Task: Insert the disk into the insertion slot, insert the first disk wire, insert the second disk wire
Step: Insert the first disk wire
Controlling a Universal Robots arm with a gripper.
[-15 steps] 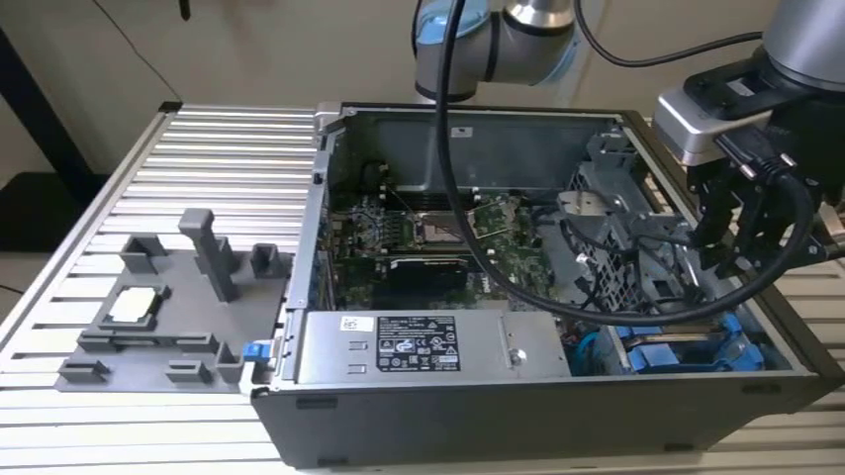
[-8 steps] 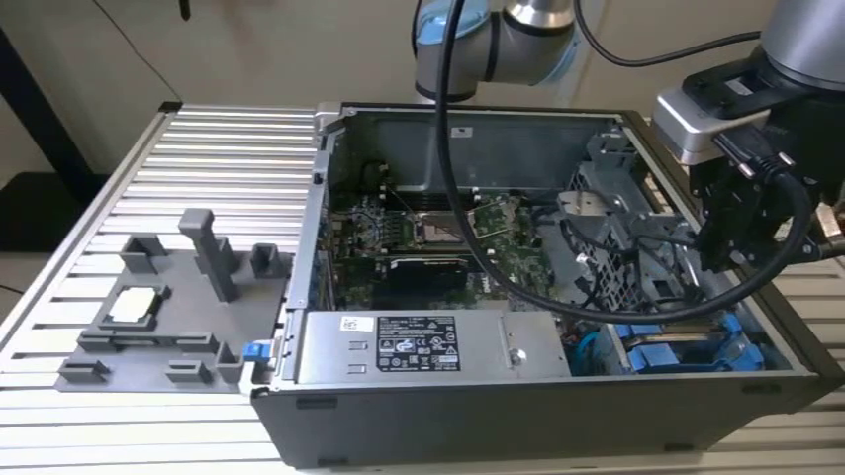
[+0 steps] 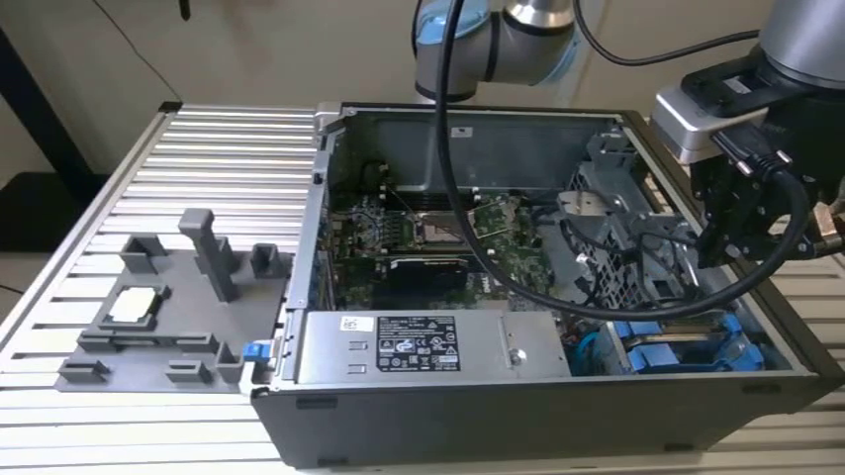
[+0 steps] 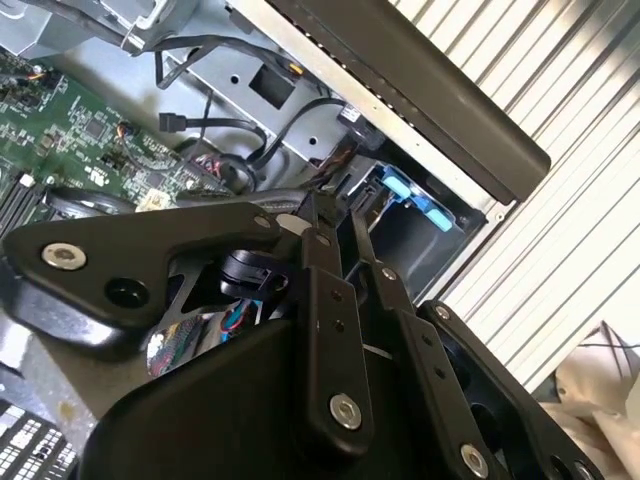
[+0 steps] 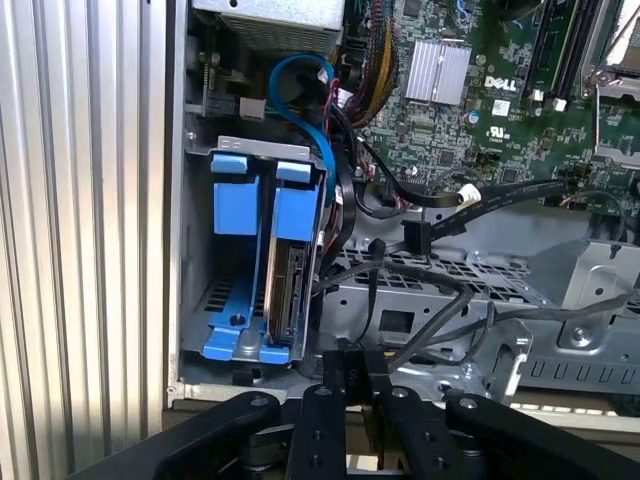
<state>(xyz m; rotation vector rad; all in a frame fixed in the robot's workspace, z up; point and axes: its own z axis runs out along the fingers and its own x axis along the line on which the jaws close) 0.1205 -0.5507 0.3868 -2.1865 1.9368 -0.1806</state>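
Over PC case [image 3: 528, 430] nr insertion slot [image 5: 232, 300], tool [image 5: 350, 365] hangs.

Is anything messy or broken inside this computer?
Nothing looks broken. The messy part is the loose black cables draped across the perforated metal cage. One plug seems to hang free, not plugged into anything.
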